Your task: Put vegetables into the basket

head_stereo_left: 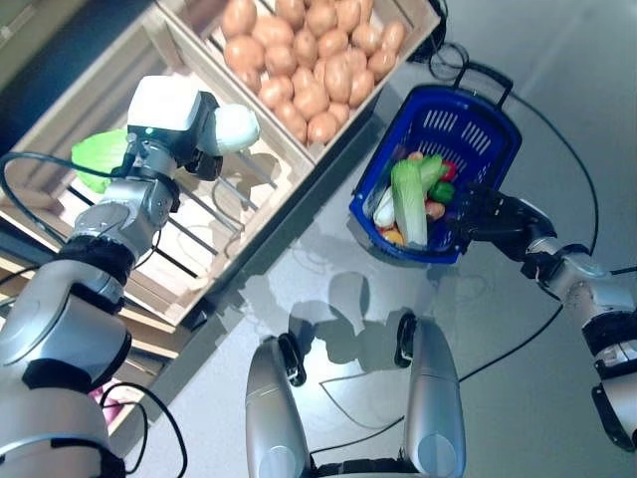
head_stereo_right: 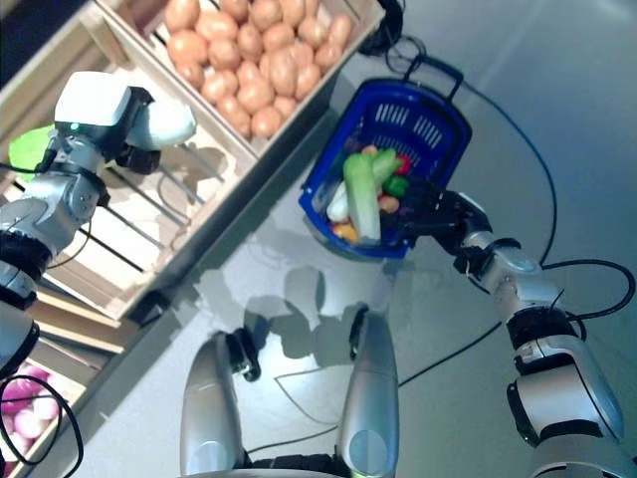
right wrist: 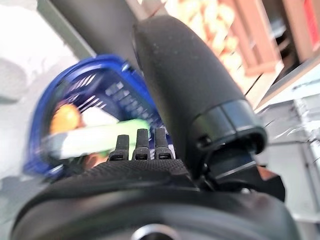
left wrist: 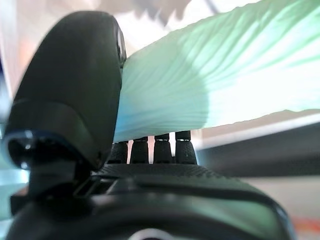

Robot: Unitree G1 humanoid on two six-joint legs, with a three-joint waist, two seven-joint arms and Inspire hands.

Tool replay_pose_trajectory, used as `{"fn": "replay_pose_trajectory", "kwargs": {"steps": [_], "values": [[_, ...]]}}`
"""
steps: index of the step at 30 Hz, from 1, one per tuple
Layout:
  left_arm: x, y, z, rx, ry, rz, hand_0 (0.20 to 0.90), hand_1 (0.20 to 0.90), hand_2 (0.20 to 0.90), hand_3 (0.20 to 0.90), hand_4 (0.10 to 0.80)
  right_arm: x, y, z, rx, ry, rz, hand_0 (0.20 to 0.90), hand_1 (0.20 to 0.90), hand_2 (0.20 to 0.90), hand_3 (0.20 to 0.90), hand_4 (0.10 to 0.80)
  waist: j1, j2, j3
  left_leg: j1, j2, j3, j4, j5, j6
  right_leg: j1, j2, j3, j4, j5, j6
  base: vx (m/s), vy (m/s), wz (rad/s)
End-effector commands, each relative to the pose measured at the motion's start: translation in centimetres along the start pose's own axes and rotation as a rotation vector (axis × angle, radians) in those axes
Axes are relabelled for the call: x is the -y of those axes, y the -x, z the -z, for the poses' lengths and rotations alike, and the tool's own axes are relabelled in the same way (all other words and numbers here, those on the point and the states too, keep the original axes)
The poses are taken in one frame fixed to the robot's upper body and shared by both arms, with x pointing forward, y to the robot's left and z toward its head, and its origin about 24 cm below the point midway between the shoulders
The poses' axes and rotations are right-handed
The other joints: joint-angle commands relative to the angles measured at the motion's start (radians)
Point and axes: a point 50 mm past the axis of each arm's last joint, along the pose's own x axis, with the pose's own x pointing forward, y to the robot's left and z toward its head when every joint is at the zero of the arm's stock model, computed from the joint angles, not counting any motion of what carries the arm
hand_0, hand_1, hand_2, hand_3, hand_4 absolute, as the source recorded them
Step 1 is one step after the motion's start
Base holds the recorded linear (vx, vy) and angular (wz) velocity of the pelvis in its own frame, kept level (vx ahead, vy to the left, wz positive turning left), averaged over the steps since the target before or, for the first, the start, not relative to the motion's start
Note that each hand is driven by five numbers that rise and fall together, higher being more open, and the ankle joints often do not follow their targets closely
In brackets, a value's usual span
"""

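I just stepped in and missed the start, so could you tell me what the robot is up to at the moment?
It is gathering vegetables into a blue basket. The right hand is open at the side of that basket, and it already contains a long pale-green cabbage with several smaller vegetables. The left hand is over the wooden crates, closed on a green leafy vegetable that has not reached the basket yet. The neighbouring crate is full of potatoes.
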Motion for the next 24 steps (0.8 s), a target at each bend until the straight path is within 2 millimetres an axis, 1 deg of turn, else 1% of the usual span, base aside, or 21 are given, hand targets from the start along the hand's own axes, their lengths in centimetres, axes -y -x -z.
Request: {"fn": "replay_pose_trajectory", "kwargs": {"steps": [1, 3, 5, 7, 8, 9, 11, 14, 15, 17, 18, 19, 20, 24], "values": [[-2.8, 0.6, 1.3, -0.033, 0.188, -0.206, 0.3, 0.3, 0.3, 0.3, 0.4, -1.9, -0.2, 0.4, 0.106, -0.006, -0.045, 0.9, 0.9, 0.9, 0.9, 0.8, 0.002, -0.007, -0.22, 0.053, -0.002, -0.016, -0.196, 0.104, -0.015, 0.131, -0.035, 0.017, -0.229, 0.13, 0.011, 0.098, -0.034, 0.1], [-1.9, 1.4, 0.7, -0.048, 0.41, -0.234, 0.3, 0.3, 0.3, 0.3, 0.4, -3.8, -0.4, 1.3, 0.127, -0.045, -0.054, 0.9, 0.9, 0.9, 0.9, 0.8, 0.007, -0.011, -0.254, 0.158, -0.011, -0.002, -0.295, 0.136, -0.013, 0.238, -0.023, -0.003, -0.331, 0.155, 0.021, 0.164, -0.043, 0.07], [-0.9, 2.1, 0.4, -0.064, 0.525, -0.234, 0.3, 0.3, 0.3, 0.3, 0.4, -5.0, -0.4, 1.8, 0.148, -0.069, -0.061, 0.9, 0.9, 0.9, 0.9, 0.8, 0.008, -0.011, -0.279, 0.219, -0.019, 0.013, -0.355, 0.158, -0.011, 0.297, -0.009, -0.015, -0.39, 0.171, 0.026, 0.146, -0.018, -0.05], [0.3, 3.0, -0.3, -0.076, 0.723, -0.249, 0.3, 0.3, 0.3, 0.3, 0.4, -6.7, -0.2, 2.8, 0.174, -0.078, -0.09, 0.9, 0.9, 0.9, 0.9, 0.8, 0.011, -0.009, -0.315, 0.29, -0.035, 0.029, -0.439, 0.188, -0.007, 0.369, 0.006, -0.027, -0.472, 0.194, 0.036, 0.154, -0.02, -0.02], [1.0, 3.5, -0.7, -0.084, 0.823, -0.24, 0.3, 0.3, 0.3, 0.3, 0.4, -7.7, -0.1, 3.2, 0.17, -0.08, -0.106, 0.9, 0.9, 0.9, 0.9, 0.8, 0.015, -0.008, -0.341, 0.334, -0.05, 0.036, -0.502, 0.207, -0.004, 0.416, 0.02, -0.035, -0.535, 0.209, 0.041, 0.123, -0.017, 0.07], [1.0, 3.5, -0.7, -0.084, 0.823, -0.24, 0.3, 0.3, 0.3, 0.3, 0.4, -7.7, -0.1, 3.2, 0.169, -0.08, -0.106, 0.9, 0.9, 0.9, 0.9, 0.8, 0.014, -0.007, -0.343, 0.333, -0.051, 0.036, -0.507, 0.211, -0.004, 0.416, 0.02, -0.036, -0.541, 0.213, 0.041, 0.131, -0.009, 0.02], [2.6, 4.3, -1.8, -0.091, 1.054, -0.214, 0.3, 0.3, 0.3, 0.3, 0.4, -9.4, -0.2, 4.2, 0.128, -0.058, -0.135, 0.9, 0.9, 0.9, 0.9, 0.8, 0.018, -0.005, -0.391, 0.42, -0.072, 0.048, -0.62, 0.243, -0.004, 0.505, 0.048, -0.037, -0.653, 0.237, 0.048, 0.12, -0.006, -0.03], [3.4, 4.9, -2.4, -0.101, 1.188, -0.212, 0.3, 0.3, 0.3, 0.3, 0.4, -10.5, -0.3, 4.5, 0.111, -0.039, -0.172, 0.9, 0.9, 0.9, 0.9, 0.8, 0.02, -0.002, -0.411, 0.456, -0.082, 0.047, -0.68, 0.265, -0.003, 0.537, 0.06, -0.034, -0.698, 0.256, 0.051, 0.051, -0.001, 0.01], [4.0, 5.3, -2.9, -0.106, 1.283, -0.219, 0.3, 0.3, 0.3, 0.3, 0.4, -11.6, -0.5, 4.4, 0.107, -0.023, -0.202, 0.9, 0.9, 0.9, 0.9, 0.8, 0.025, 0.0, -0.425, 0.485, -0.09, 0.043, -0.731, 0.284, -0.005, 0.565, 0.066, -0.038, -0.734, 0.27, 0.055, 0.036, -0.002, -0.1], [4.6, 5.7, -3.8, -0.101, 1.365, -0.218, 0.3, 0.3, 0.3, 0.3, 0.4, -12.7, -0.7, 4.2, 0.102, -0.002, -0.216, 0.9, 0.9, 0.9, 0.9, 0.8, 0.031, 0.0, -0.436, 0.509, -0.095, 0.042, -0.77, 0.297, -0.008, 0.589, 0.071, -0.045, -0.762, 0.281, 0.059, 0.041, -0.01, -0.15], [4.7, 5.7, -4.0, -0.1, 1.374, -0.212, 0.3, 0.3, 0.3, 0.3, 0.4, -12.8, -0.7, 4.2, 0.102, 0.008, -0.218, 0.9, 0.9, 0.9, 0.9, 0.8, 0.032, 0.0, -0.437, 0.514, -0.096, 0.042, -0.775, 0.299, -0.008, 0.593, 0.072, -0.046, -0.766, 0.283, 0.059, 0.039, -0.027, -0.09], [5.0, 6.0, -4.6, -0.094, 1.445, -0.214, 0.3, 0.3, 0.3, 0.3, 0.4, -13.5, -0.8, 3.8, 0.111, 0.037, -0.216, 0.9, 0.9, 0.9, 0.9, 0.8, 0.039, -0.001, -0.444, 0.529, -0.1, 0.04, -0.808, 0.307, -0.01, 0.609, 0.074, -0.056, -0.787, 0.291, 0.063, 0.0, 0.0, 0.0], [5.1, 6.1, -5.0, -0.09, 1.488, -0.212, 0.3, 0.3, 0.3, 0.3, 0.4, -13.8, -0.8, 3.5, 0.124, 0.053, -0.208, 0.9, 0.9, 0.9, 0.9, 0.8, 0.042, -0.001, -0.446, 0.537, -0.103, 0.037, -0.825, 0.312, -0.011, 0.617, 0.076, -0.061, -0.797, 0.295, 0.063, 0.034, -0.033, -0.03], [5.2, 6.5, -6.4, -0.064, 1.522, -0.226, 0.3, 0.3, 0.3, 0.3, 0.4, -14.9, -1.2, 2.3, 0.162, 0.083, -0.161, 0.9, 0.9, 0.9, 0.9, 0.8, 0.059, -0.005, -0.453, 0.551, -0.116, 0.02, -0.862, 0.321, -0.009, 0.642, 0.084, -0.072, -0.827, 0.302, 0.064, 0.021, -0.038, 0.0]]}}
